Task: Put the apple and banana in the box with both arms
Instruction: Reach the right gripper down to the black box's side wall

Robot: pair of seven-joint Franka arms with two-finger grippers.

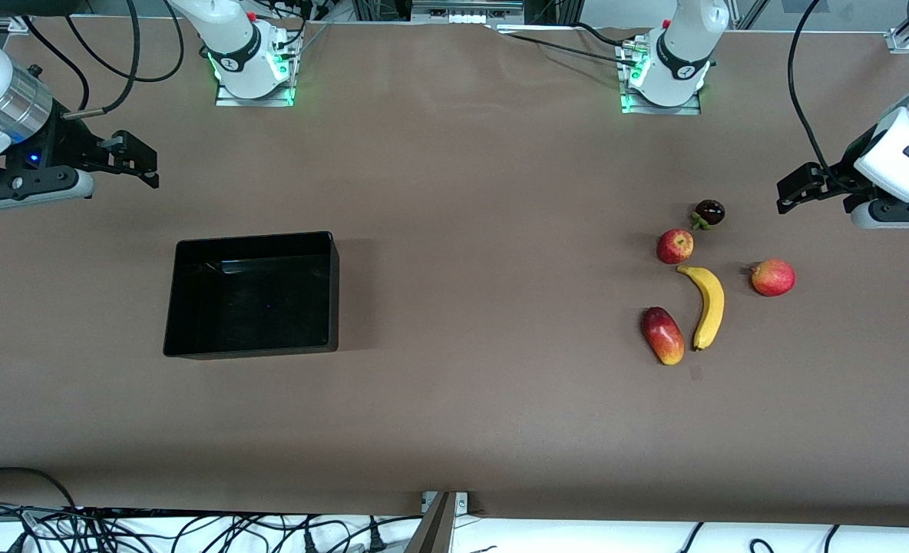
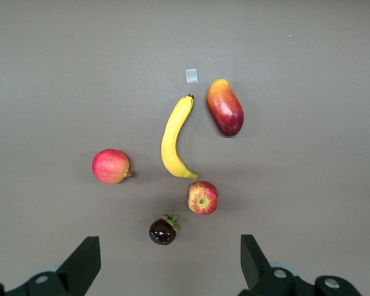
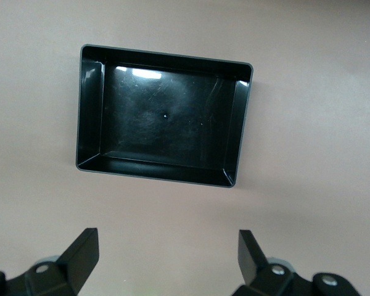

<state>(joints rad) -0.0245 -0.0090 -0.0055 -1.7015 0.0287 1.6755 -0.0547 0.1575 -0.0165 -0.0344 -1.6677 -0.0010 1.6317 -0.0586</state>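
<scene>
The apple (image 1: pixel 675 246) lies toward the left arm's end of the table, small, red and yellow-streaked; it also shows in the left wrist view (image 2: pixel 202 198). The yellow banana (image 1: pixel 706 306) lies just nearer the front camera than the apple, and shows in the left wrist view (image 2: pixel 174 139). The black box (image 1: pixel 253 296) stands empty toward the right arm's end, and shows in the right wrist view (image 3: pixel 163 117). My left gripper (image 1: pixel 796 190) (image 2: pixel 168 256) is open and empty, up over the table beside the fruit. My right gripper (image 1: pixel 141 161) (image 3: pixel 166 243) is open and empty, up over the table beside the box.
A dark mangosteen (image 1: pixel 709 212) (image 2: pixel 163 230) lies just farther from the front camera than the apple. A red-orange round fruit with a nub (image 1: pixel 773 277) (image 2: pixel 110 166) and a red-yellow mango (image 1: pixel 662 336) (image 2: pixel 225 107) flank the banana. A small tape patch (image 2: pixel 192 76) lies by the banana's tip.
</scene>
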